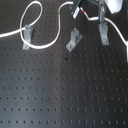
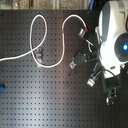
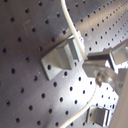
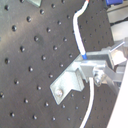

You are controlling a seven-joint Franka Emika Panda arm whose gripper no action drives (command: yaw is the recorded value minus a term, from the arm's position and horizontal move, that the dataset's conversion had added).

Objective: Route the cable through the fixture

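Gripper fingers (image 4: 102, 75) seemingly pinching cable (image 4: 76, 30), beside fixture (image 1: 103, 31)

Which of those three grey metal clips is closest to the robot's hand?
The slim upright clip on the first exterior view's right, under the hand; the others stand farther left.

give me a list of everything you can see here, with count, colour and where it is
cable: one, white, looping across the far part of the board in the first exterior view, running past the clips
grey clips: three in the first exterior view, standing on the board: one at the first exterior view's left, a slanted one in the middle, a slim upright one at the right
board: one, black, perforated, under everything
small blue object: one, at the second exterior view's left edge, too small to identify
gripper: one, metal, close to a clip with the cable at it; jaw state unclear
robot arm: one, white, at the second exterior view's right
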